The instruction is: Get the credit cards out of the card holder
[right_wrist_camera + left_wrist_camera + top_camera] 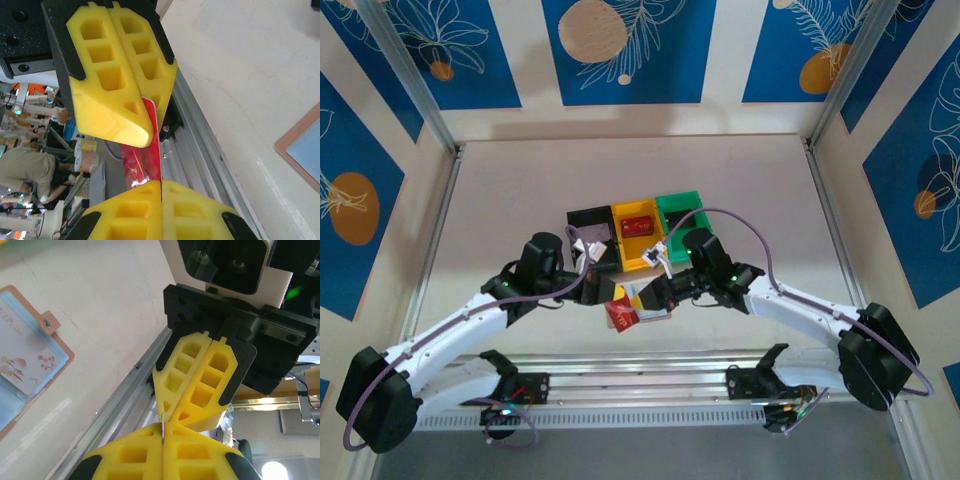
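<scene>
I observed the left fingers (pixel 130 455) and the right fingers (pixel 195 215) meeting tip to tip above the near part of the worktop (pixel 520 200). Both pairs were pressed together and clamped on opposite edges of one dark red credit card (pixel 151 147). The fingers were moulded yellow blocks with open rectangular cells, wedge-shaped at the tips and mounted on black housings. The card was a thin, rigid, glossy rectangle. It appeared as a fine pale line edge-on in the left wrist view, and its red face with faint gold print showed in the right wrist view. It was held clear of the worktop, just beside the card holder (pixel 30 360). The holder lay open and flat, showing a tan-brown leather-like border, a small rounded snap tab and smooth pale blue-white pockets. A second red card (pixel 638 226) lay flat in the yellow bin (pixel 635 262), a square plastic tray set between a black bin (pixel 590 218) and a green bin (pixel 682 205) beyond the holder. The worktop surface was matt beige with light scuffing.
</scene>
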